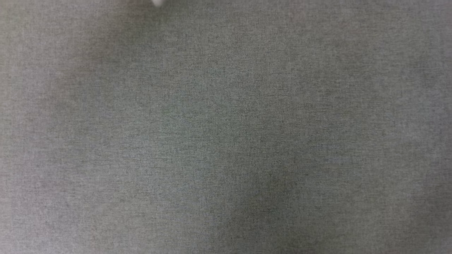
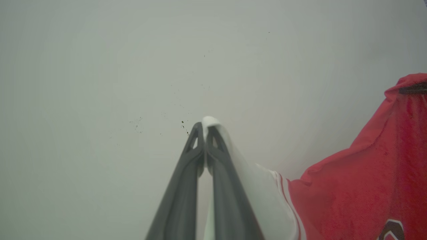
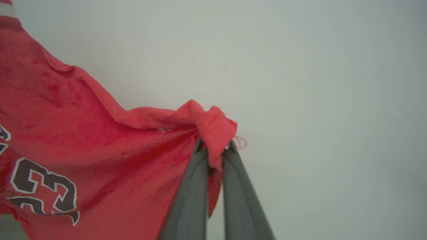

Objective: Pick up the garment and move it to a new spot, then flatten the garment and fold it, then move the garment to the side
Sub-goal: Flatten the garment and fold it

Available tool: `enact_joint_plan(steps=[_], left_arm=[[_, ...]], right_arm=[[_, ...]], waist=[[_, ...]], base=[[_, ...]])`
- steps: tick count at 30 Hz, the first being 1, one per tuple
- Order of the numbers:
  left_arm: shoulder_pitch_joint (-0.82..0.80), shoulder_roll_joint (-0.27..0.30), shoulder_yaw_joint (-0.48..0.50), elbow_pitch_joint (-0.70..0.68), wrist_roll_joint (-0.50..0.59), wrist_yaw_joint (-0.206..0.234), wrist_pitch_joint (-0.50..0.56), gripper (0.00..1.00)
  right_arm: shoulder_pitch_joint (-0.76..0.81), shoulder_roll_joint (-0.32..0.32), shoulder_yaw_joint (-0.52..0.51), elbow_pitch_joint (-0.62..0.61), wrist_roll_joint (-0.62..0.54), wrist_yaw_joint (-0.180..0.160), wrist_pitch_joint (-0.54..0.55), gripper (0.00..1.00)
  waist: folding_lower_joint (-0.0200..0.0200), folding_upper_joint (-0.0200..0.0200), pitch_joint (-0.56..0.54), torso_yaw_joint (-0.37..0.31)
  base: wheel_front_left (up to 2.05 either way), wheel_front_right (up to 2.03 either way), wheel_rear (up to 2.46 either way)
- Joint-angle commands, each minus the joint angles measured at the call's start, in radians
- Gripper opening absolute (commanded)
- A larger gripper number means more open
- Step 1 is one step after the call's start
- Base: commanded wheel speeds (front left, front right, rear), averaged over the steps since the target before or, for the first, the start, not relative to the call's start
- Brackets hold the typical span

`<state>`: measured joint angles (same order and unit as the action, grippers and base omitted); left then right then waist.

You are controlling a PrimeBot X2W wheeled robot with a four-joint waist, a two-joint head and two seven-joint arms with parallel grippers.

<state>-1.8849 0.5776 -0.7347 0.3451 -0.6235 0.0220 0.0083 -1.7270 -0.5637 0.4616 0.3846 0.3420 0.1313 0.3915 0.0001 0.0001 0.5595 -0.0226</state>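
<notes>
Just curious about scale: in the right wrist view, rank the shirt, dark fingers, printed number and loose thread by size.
1. garment
2. right gripper fingers, though they sit nearest the camera, which enlarges them
3. printed number
4. loose thread

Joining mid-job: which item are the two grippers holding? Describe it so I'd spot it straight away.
Against the plain pale backdrop in both wrist views, one garment spans the two grippers. The left gripper pinches its white sleeve, the right gripper a red hemmed corner. It is bright red, with striped sleeve trim and a dark, white-outlined 23.
</notes>
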Motion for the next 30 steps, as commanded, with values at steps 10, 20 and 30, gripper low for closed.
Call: enact_joint_plan(steps=[10,20,30], left_arm=[[0.046,-0.065,-0.055,0.211,-0.004,-0.071,-0.069,0.0],[0.42,-0.069,-0.106,0.296,-0.081,-0.09,-0.198,0.0],[0.916,0.001,-0.135,0.097,-0.163,0.021,-0.252,0.0]], right_arm=[[0.043,0.038,0.138,0.151,0.057,-0.001,-0.062,0.0],[0.334,0.079,0.272,0.257,0.156,-0.001,-0.196,0.0],[0.66,0.026,0.384,0.254,0.255,-0.001,-0.314,0.0]], waist=[[-0.0001,-0.0001,0.025,0.016],[-0.0001,-0.0001,-0.047,0.023],[-0.0001,-0.0001,-0.209,0.033]], base=[[0.0,0.0,0.0],[0.0,0.0,0.0],[0.0,0.0,0.0]])
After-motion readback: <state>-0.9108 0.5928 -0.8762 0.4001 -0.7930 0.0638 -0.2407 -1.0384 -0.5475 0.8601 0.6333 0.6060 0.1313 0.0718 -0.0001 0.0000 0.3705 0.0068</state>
